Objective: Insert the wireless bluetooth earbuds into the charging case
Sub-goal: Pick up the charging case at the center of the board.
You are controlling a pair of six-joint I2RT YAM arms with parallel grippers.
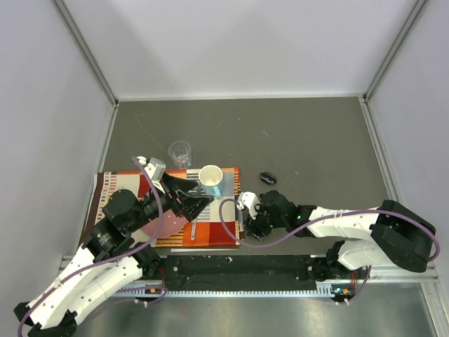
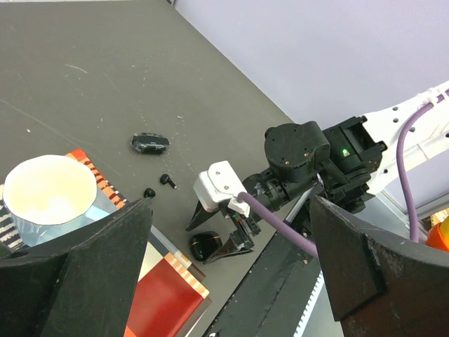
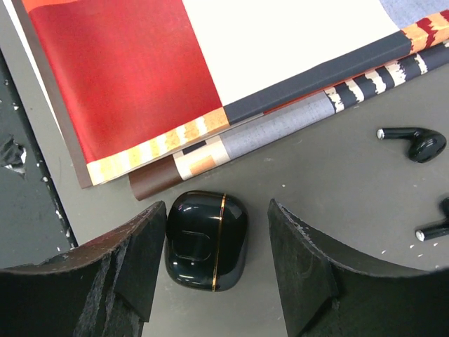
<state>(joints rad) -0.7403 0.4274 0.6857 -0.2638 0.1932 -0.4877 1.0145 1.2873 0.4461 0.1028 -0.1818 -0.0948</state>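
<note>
The right gripper (image 3: pixel 217 209) is low over the table (image 1: pixel 316 140), just off the right edge of the cloth (image 1: pixel 217 228), by its near corner. Its jaws are partly open. A shiny black case (image 3: pixel 205 241) with a thin gold line lies flat on the table between them. The case is shut. It sits very close to one finger (image 3: pixel 140 260), maybe touching it. There is a clear gap to the other finger (image 3: pixel 309 267). The gripper is not squeezing the case, and it has hold of nothing.

Two earbuds show in the pictures. One earbud (image 3: pixel 414 142) lies on the table near the right edge of the cloth, a bit farther back than the case. The second earbud (image 3: pixel 435 228) lies close to the first, and it is partly cut off in the right wrist view. Both are loose on the table and are not in any case.

The other case (image 1: pixel 268 178) lies farther right of the cloth, past its far right corner.

The left gripper (image 1: pixel 198 193) hangs above the cloth. Its jaws are spread as wide as they go, and it holds nothing.

A light blue mug (image 1: pixel 210 177) stands on the cloth near the far right corner. A clear glass (image 1: pixel 180 152) stands on the table just behind the far edge of the cloth.
</note>
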